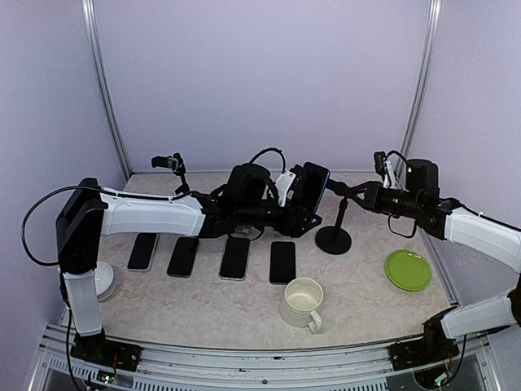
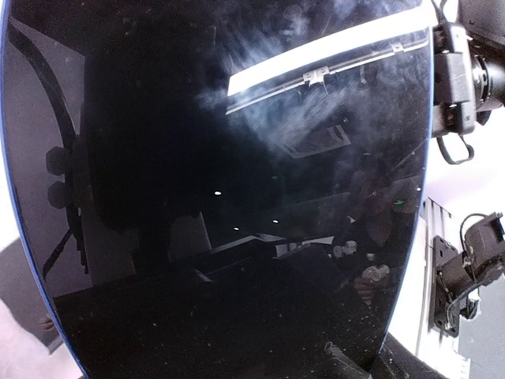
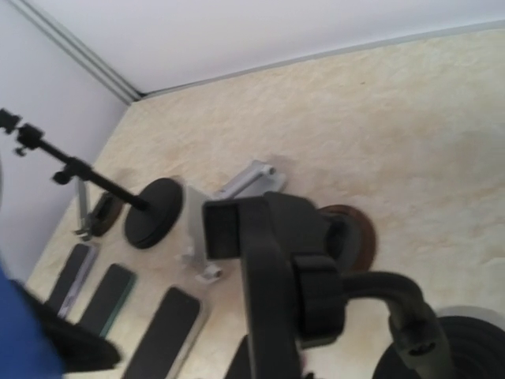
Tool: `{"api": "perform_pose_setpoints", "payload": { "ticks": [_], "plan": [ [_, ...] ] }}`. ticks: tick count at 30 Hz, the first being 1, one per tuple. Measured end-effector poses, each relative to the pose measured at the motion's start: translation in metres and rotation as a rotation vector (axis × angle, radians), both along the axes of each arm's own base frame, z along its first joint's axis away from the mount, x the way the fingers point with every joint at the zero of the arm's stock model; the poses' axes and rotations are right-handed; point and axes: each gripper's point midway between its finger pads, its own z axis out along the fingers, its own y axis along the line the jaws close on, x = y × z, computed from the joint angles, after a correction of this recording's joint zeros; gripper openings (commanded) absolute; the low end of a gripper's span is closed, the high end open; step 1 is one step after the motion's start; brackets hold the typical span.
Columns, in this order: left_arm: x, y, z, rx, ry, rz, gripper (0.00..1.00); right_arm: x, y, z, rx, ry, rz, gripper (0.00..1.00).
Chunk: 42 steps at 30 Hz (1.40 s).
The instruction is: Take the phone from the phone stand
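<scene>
The lift-off is in hand. The left hand (image 1: 298, 200) reaches across the desk (image 1: 366, 305) and appears clamped on the phone (image 1: 314, 186), which stands upright in the air just beside the head of the phone stand (image 1: 334, 239). Its own camera is filled by the dark screen, so no fingers show. In the right wrist view the cradle (image 3: 260, 268) looks bare, and a blue blur at lower left may be the phone's edge. The right hand (image 1: 361, 195) is at the stand's neck; whether it grips I cannot tell. Next, I judge, the phone must be drawn clear leftward and lowered onto bare desk without tipping the stand.
</scene>
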Motion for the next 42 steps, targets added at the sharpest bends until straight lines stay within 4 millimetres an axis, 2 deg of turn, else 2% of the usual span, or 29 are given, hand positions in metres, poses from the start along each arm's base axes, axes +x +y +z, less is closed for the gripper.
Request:
{"api": "perform_pose_setpoints", "payload": {
  "ticks": [5, 11, 17, 23, 26, 38, 39, 42],
  "plan": [
    [0.004, 0.007, 0.021, -0.018, -0.039, 0.037, 0.34, 0.018, -0.008, 0.003, -0.037, 0.005, -0.044, 0.00],
    [0.003, 0.020, 0.046, -0.038, -0.087, 0.071, 0.34, 0.042, -0.010, 0.018, -0.058, -0.029, -0.069, 0.00],
    [0.002, 0.029, 0.040, -0.016, -0.091, 0.090, 0.34, 0.069, -0.008, 0.021, -0.069, -0.048, -0.077, 0.00],
    [0.004, 0.036, 0.032, 0.003, -0.084, 0.107, 0.34, 0.087, -0.003, 0.008, -0.071, -0.038, -0.070, 0.00],
    [0.006, 0.038, 0.033, 0.003, -0.085, 0.113, 0.34, 0.092, 0.000, 0.000, -0.069, -0.033, -0.059, 0.00],
    [0.009, 0.040, 0.031, 0.006, -0.084, 0.123, 0.34, 0.099, 0.006, -0.003, -0.066, -0.081, -0.027, 0.00],
    [0.009, 0.040, 0.031, 0.006, -0.084, 0.123, 0.34, 0.099, 0.007, -0.004, -0.066, -0.082, -0.024, 0.02],
    [0.009, 0.040, 0.031, 0.006, -0.084, 0.123, 0.34, 0.100, 0.009, -0.004, -0.062, -0.085, -0.014, 0.23]
  ]
}}
